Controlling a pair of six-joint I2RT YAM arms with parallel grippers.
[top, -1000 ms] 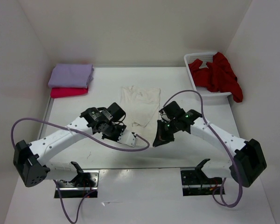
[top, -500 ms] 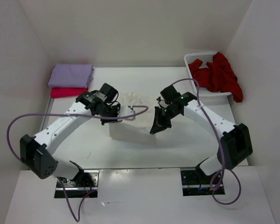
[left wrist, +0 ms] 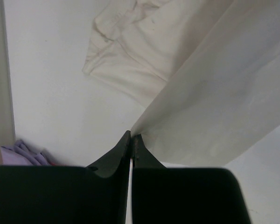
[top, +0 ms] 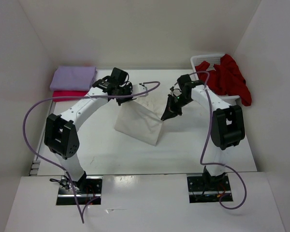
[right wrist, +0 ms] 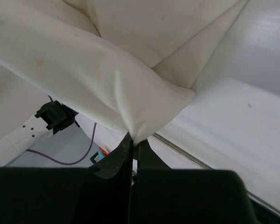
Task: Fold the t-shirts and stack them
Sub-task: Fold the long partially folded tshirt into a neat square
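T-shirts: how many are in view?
4. Lavender shirt atop the pink shirt, far left; cream shirt mid-table, partly lifted; red shirt in the basket, far right. Basket may hide more.

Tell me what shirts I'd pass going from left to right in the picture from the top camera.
purple shirt → cream shirt → red shirt

I'm checking the overhead view and both wrist views right now, and I can't read any lettering, label, brand, number or sign anywhere.
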